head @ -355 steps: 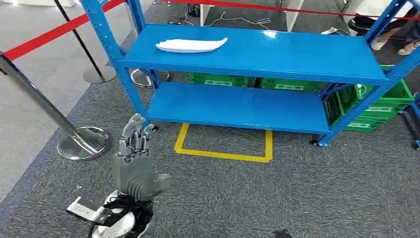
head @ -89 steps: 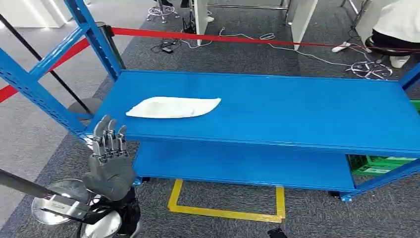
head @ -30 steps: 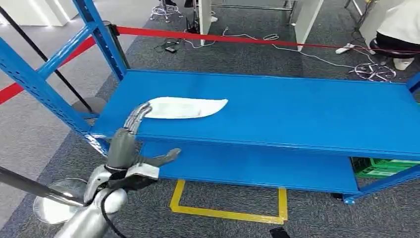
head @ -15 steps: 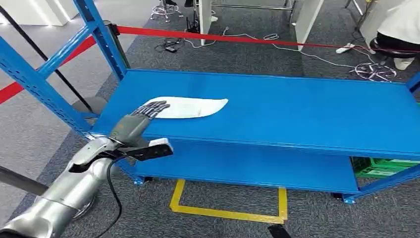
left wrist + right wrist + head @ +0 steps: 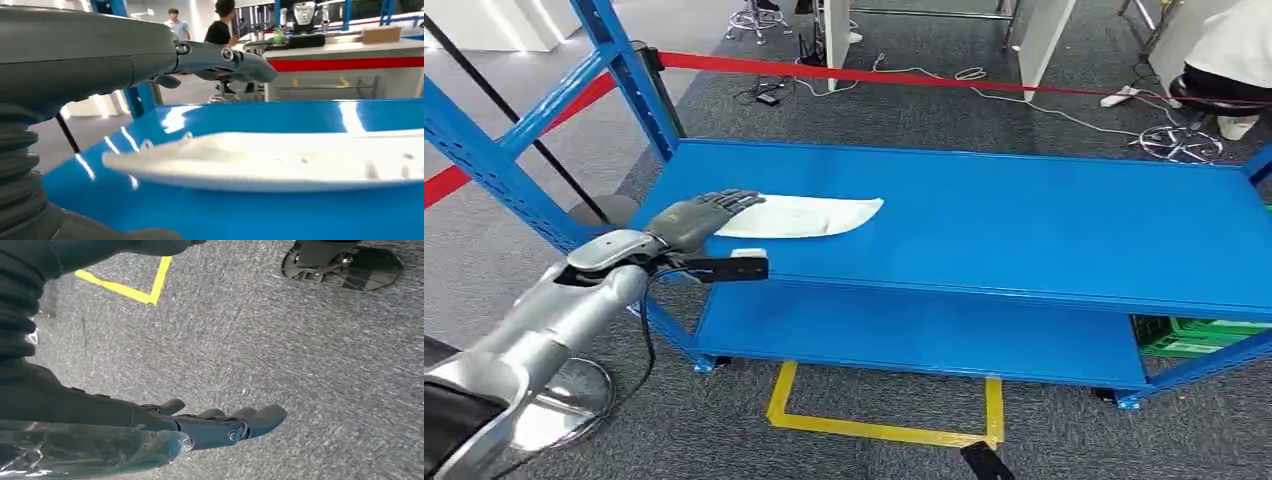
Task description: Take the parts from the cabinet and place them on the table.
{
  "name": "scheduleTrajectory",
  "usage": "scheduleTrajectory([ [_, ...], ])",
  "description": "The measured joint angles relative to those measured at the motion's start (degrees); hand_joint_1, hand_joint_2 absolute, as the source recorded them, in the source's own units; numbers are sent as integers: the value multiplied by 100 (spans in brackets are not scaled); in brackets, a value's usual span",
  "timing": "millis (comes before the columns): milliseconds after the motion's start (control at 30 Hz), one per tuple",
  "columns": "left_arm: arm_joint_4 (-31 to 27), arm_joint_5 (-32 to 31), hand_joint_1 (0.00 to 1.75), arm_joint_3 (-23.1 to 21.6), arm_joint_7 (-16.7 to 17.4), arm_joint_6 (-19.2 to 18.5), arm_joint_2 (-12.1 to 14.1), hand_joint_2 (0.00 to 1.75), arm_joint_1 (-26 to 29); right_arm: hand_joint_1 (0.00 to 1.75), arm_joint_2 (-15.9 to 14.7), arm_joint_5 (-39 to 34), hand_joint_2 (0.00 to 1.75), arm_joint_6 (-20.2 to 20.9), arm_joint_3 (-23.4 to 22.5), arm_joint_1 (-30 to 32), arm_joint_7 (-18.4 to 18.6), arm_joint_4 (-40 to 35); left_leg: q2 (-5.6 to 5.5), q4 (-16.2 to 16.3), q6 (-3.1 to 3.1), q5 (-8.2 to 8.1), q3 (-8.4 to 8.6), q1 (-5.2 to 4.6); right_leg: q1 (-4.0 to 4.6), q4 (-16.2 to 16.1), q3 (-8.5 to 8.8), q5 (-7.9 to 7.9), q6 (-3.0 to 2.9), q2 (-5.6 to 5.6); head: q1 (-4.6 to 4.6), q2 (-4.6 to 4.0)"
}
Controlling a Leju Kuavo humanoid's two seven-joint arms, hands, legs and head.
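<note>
A long flat white part (image 5: 804,215) lies on the top shelf of the blue cabinet (image 5: 1024,230), toward its left end. My left hand (image 5: 706,213) reaches over the shelf's front left corner with fingers stretched out flat, their tips over the part's near end and holding nothing. From the left wrist camera the white part (image 5: 280,160) lies just under the extended fingers (image 5: 225,60), with a gap between them. My right hand (image 5: 220,425) hangs over grey carpet, fingers straight and empty.
A red barrier tape (image 5: 904,78) runs behind the cabinet, with cables on the floor. A yellow floor marking (image 5: 879,425) lies in front of the lower shelf (image 5: 904,335). Green crates (image 5: 1194,340) sit at the right. A person sits at the far right (image 5: 1224,50).
My left arm has risen from beside the shelf and stretched forward, and the hand has flattened out over the white part's near end. Earlier, the camera came closer to the cabinet.
</note>
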Motion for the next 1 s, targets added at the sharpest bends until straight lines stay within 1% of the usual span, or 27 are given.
scheduleTrajectory([
  [100,213,-11,0,-77,18,7,-2,175,-153,0,0,4,175,9,13,-10,0,0,0,0,0,0,0,0,0,0,-1,0,0,-1,0,0],
  [200,425,-64,0,-158,57,123,-13,175,-260,0,0,9,175,11,46,-26,-2,0,0,0,0,0,0,0,0,0,-3,0,0,0,-2,0],
  [300,672,-169,0,-208,164,400,-101,175,-321,0,0,11,175,11,48,-31,0,0,0,0,0,0,-1,0,0,0,-3,0,0,0,-2,0],
  [500,1008,-284,0,-280,273,804,-271,175,-329,0,0,39,175,9,61,-41,20,0,0,0,0,1,-3,0,0,0,-2,0,0,-1,0,0],
  [833,1024,-289,0,-282,273,820,-284,175,-329,0,0,39,175,11,63,-42,22,0,0,0,1,1,-3,0,0,0,-2,0,0,-1,0,0],
  [1000,1183,-295,0,-302,273,885,-376,175,-325,0,0,50,175,13,85,-50,52,0,0,0,1,1,-3,0,0,0,-2,0,0,-1,-2,0],
])
